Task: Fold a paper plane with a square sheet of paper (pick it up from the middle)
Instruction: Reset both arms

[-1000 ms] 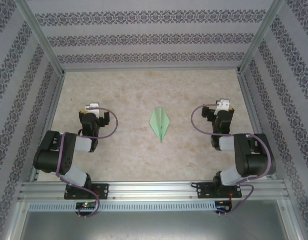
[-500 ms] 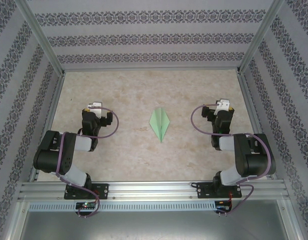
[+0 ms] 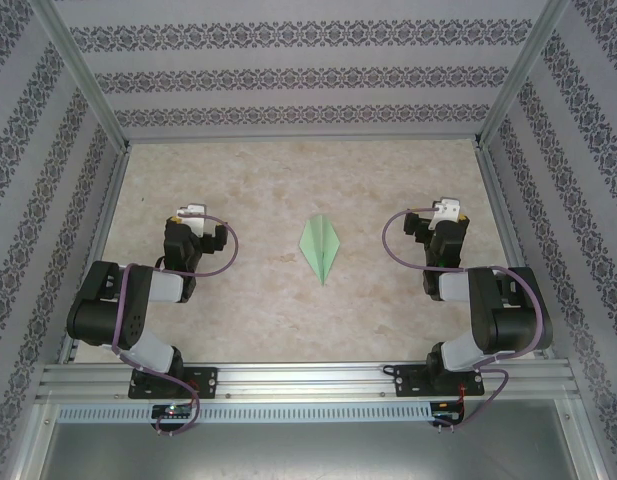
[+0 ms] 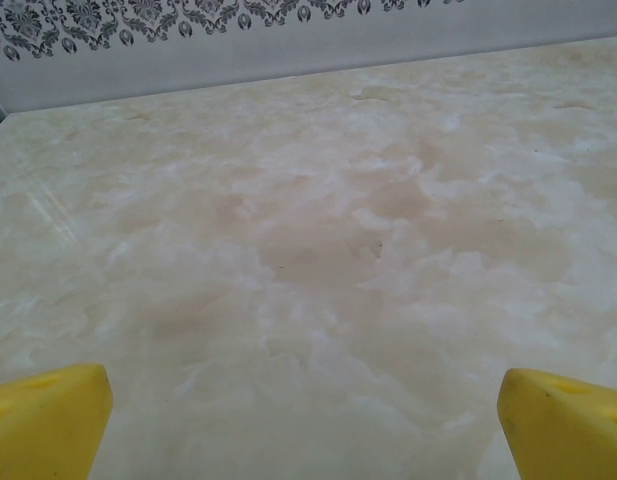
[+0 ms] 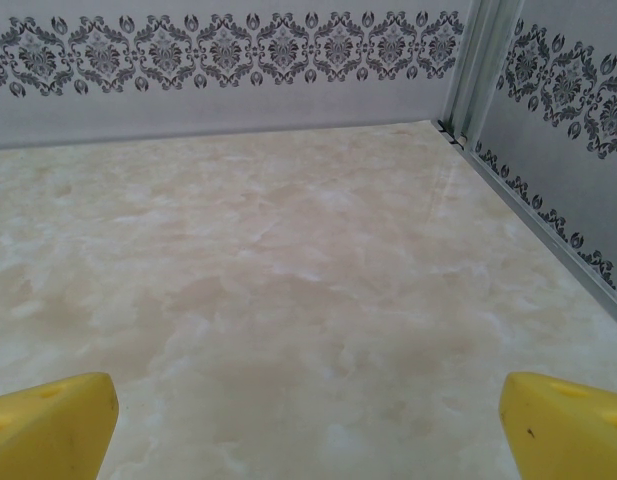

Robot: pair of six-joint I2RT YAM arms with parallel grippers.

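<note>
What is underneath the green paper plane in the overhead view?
The paper plane lies on the pale marbled table, which shows all around it. The patch directly beneath is covered by the paper, so it cannot be seen.

1. Paper plane [image 3: 319, 248]: lies flat on the table [image 3: 268, 180] near its middle, with its long axis running from 12 to 6 o'clock in the top view.
2. Left gripper [image 3: 191, 213]: at 9 o'clock from the plane, well apart from it.
3. Right gripper [image 3: 448, 208]: at 3 o'clock from the plane, well apart from it.
4. Rail [image 3: 308, 375]: along the table's 6 o'clock edge, carrying both arm bases.
5. Walls [image 3: 298, 80]: stand at the table's 9, 12 and 3 o'clock sides.
</note>
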